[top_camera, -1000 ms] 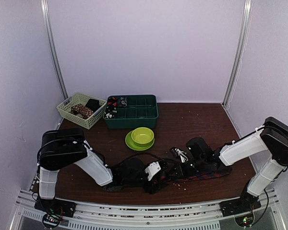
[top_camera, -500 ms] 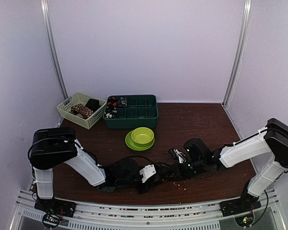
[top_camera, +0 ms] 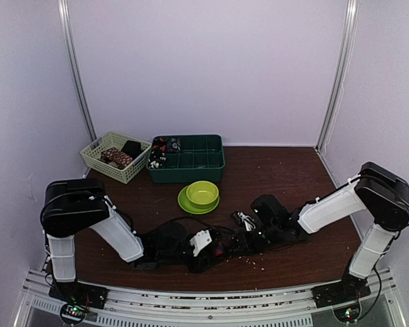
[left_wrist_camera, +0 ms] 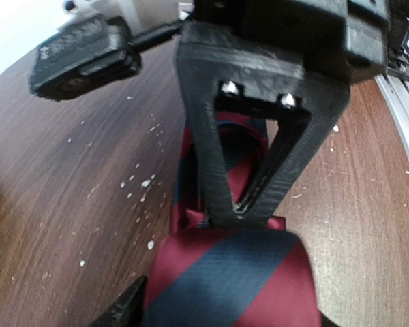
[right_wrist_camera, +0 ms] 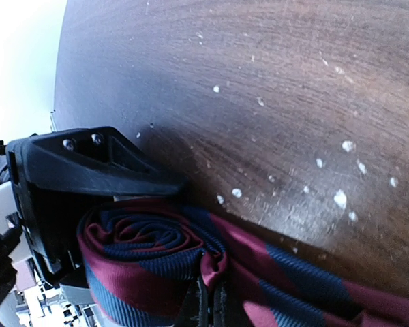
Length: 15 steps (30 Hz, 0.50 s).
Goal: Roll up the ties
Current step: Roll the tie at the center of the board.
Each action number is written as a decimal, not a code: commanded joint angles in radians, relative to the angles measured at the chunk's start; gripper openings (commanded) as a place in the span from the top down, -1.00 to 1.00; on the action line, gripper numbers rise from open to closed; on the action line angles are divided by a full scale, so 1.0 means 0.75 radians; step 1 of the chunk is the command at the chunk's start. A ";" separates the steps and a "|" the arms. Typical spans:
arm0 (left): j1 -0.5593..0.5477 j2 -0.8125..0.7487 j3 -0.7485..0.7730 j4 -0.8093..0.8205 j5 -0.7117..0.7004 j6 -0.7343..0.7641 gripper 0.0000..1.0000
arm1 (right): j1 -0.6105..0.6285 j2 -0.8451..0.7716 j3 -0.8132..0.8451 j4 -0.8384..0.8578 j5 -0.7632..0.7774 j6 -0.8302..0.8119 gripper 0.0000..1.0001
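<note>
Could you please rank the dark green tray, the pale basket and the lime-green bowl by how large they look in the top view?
1. Dark green tray
2. Pale basket, only slightly smaller, so close
3. Lime-green bowl, clearly smallest

We note the tie: ribbed woven cloth, satiny. Table: dark wood grain, slight sheen, dusty. Bowl: smooth plastic.
</note>
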<state>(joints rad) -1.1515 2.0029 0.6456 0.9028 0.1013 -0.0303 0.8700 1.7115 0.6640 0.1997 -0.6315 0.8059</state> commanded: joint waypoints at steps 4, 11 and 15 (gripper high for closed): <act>0.016 0.068 -0.010 0.251 0.070 -0.151 -0.37 | -0.010 0.154 -0.058 -0.008 0.011 -0.030 1.00; 0.014 0.170 0.099 0.275 0.065 -0.214 -0.25 | -0.017 0.190 -0.064 0.041 0.005 -0.010 1.00; 0.014 0.168 0.097 0.171 0.002 -0.213 0.26 | -0.018 0.145 -0.079 0.051 0.000 0.008 1.00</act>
<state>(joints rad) -1.1469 2.1124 0.7055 1.0454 0.1390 -0.1696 0.8566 1.7927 0.6571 0.3538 -0.7055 0.8032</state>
